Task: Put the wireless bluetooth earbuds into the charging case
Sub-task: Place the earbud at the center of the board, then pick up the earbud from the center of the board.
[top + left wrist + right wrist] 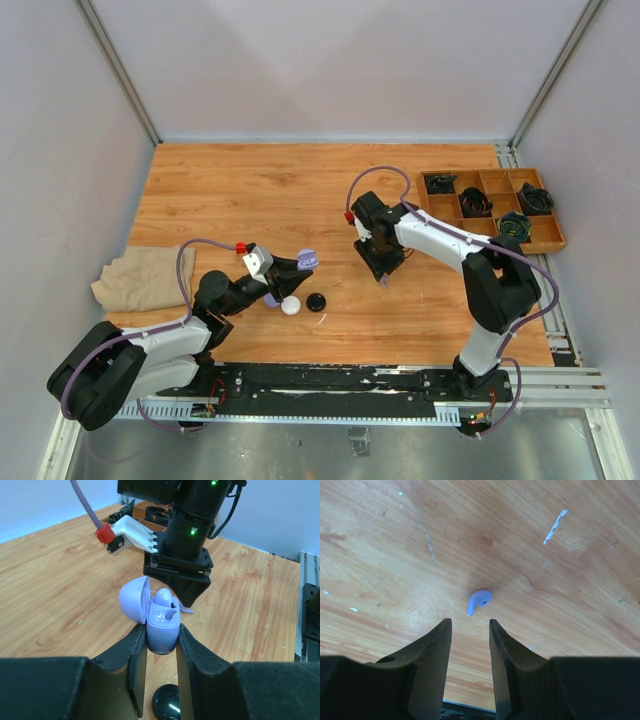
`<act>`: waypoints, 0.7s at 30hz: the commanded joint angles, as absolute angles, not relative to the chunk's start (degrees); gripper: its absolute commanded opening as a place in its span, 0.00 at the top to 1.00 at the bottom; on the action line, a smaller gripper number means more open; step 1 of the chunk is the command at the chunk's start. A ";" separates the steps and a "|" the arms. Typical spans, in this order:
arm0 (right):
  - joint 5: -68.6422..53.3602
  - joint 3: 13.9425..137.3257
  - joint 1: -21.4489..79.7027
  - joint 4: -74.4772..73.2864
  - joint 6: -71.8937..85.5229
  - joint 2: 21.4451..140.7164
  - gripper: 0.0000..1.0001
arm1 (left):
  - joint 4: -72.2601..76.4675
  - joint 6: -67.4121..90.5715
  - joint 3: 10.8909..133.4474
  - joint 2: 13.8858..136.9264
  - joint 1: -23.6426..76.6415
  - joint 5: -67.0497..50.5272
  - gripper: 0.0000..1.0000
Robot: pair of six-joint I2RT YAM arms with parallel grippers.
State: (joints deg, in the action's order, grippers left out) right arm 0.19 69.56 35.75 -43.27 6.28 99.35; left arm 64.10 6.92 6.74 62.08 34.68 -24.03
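Open lavender case (161,636) clamped in left gripper (161,629), first earbud (162,596) seated; second earbud (479,601), twelve o'clock of parted right gripper (470,624), not yet picked.

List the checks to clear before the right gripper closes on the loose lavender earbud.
1. Is the right gripper open? Ok.
2. Is the lavender earbud in line with the finger gap? Ok, a touch right of centre.
3. Are the fingers lowered around it? Not ok: it lies beyond the tips, untouched.
4. Is the left gripper shut on the lavender charging case? Ok.
5. Is the lid open? Ok.
6. Is there a free socket? Ok: it looks empty, and the seated earbud fills the other.
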 commanded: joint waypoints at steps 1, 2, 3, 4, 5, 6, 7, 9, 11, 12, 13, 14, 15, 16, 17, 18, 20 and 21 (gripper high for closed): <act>3.98 72.60 36.66 -47.96 4.04 103.53 0.63 | 64.68 6.64 7.03 61.36 34.54 -23.13 1.00; 4.05 73.13 36.59 -48.11 3.78 104.14 0.63 | 64.50 6.60 7.03 61.28 34.54 -23.04 1.00; 3.86 73.52 36.46 -48.22 3.58 104.75 0.63 | 64.29 6.59 7.08 61.22 34.54 -22.81 1.00; 3.61 73.94 36.35 -48.33 3.45 105.34 0.63 | 64.11 6.59 7.16 61.16 34.54 -22.70 1.00; 3.38 74.22 36.24 -48.36 3.35 105.76 0.63 | 63.86 6.51 7.20 61.19 34.54 -22.62 1.00; 3.03 74.47 36.21 -48.34 3.20 106.31 0.63 | 63.75 6.51 7.28 61.21 34.54 -22.66 1.00; 2.72 74.71 36.12 -48.34 3.05 106.65 0.63 | 63.72 6.53 7.29 61.25 34.54 -22.61 1.00; 2.12 75.07 35.89 -48.34 2.84 107.35 0.63 | 63.68 6.58 7.29 61.23 34.54 -22.64 1.00; 1.46 75.42 35.66 -48.34 2.66 107.91 0.63 | 63.59 6.55 7.32 61.17 34.54 -22.65 1.00; 1.07 75.55 35.59 -48.34 2.53 108.23 0.64 | 63.51 6.51 7.37 61.15 34.54 -22.60 1.00; 0.67 75.80 35.53 -48.34 2.47 108.58 0.64 | 63.40 6.50 7.38 61.17 34.54 -22.65 1.00; 0.36 75.83 35.41 -48.36 2.39 108.96 0.64 | 63.39 6.46 7.43 61.22 34.54 -22.57 1.00; 0.20 75.91 35.29 -48.34 2.37 109.27 0.64 | 63.30 6.42 7.44 61.25 34.54 -22.60 1.00; 0.11 75.87 35.18 -48.34 2.37 109.59 0.64 | 63.28 6.42 7.47 61.30 34.54 -22.60 1.00; -0.01 75.93 35.01 -48.34 2.33 109.86 0.64 | 63.28 6.42 7.47 61.34 34.54 -22.59 1.00; 0.00 75.95 34.91 -48.34 2.39 110.13 0.64 | 63.33 6.43 7.55 61.47 34.54 -22.61 1.00; -0.07 75.89 34.67 -48.21 2.37 110.58 0.65 | 63.35 6.50 7.56 61.67 34.54 -22.82 1.00; -0.21 75.84 34.56 -48.13 2.37 110.77 0.66 | 63.44 6.50 7.56 61.73 34.54 -22.89 1.00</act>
